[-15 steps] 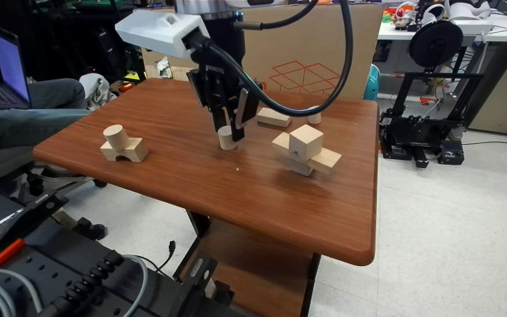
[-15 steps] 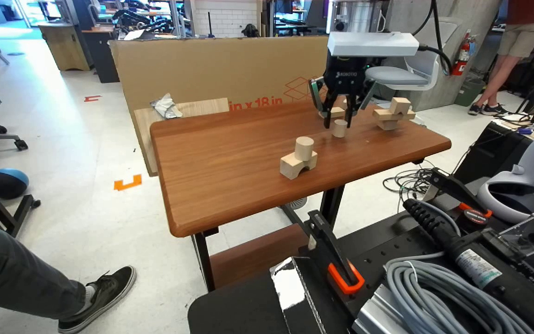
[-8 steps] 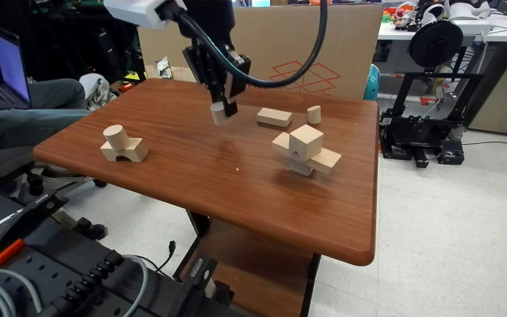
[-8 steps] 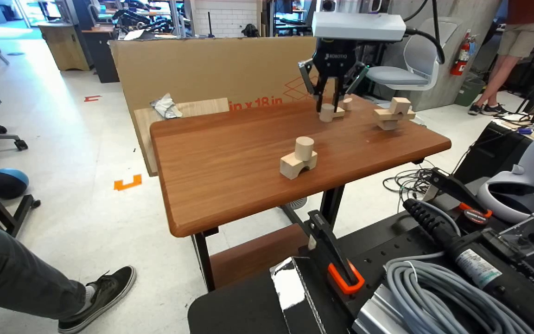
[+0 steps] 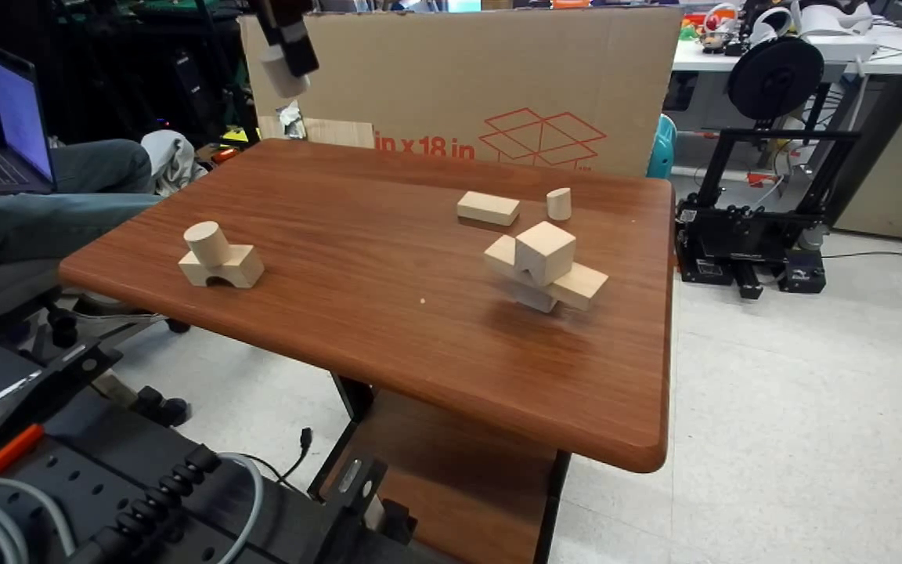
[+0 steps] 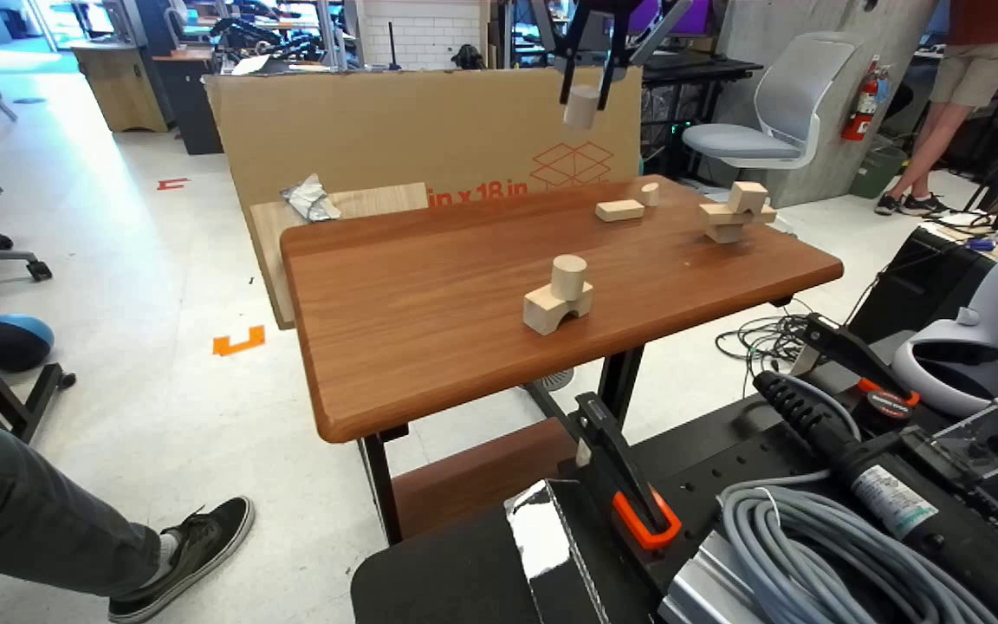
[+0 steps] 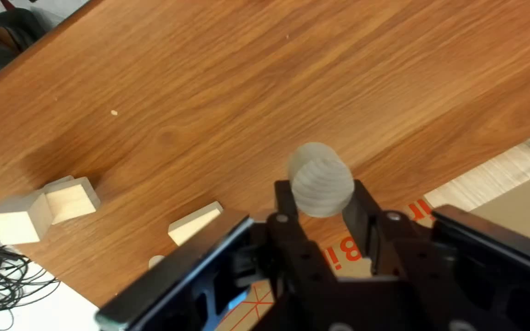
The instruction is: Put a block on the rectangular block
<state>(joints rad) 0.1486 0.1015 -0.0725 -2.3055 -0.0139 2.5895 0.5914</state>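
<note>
Higher than 0.5 s ago and farther from the crossed stack point(image 6: 735, 214), our gripper point(image 6: 584, 100) carries the wooden cylinder point(image 7: 321, 181) well above the table point(image 5: 326, 274), its 2 fingers point(image 7: 285, 197) clamped on it. We take the stack's oblong plank point(image 5: 582, 283), partly covered by a notched block point(image 5: 545, 252), as the rectangular block, but cannot be sure. We should lower slowly onto bare wood beside that block, releasing only once flat; weight near an end could tip the plank.

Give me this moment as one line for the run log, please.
Gripper: shut on wooden cylinder | cylinder: held up off table | crossed oblong block: carries notched block | placement: not yet done
</note>
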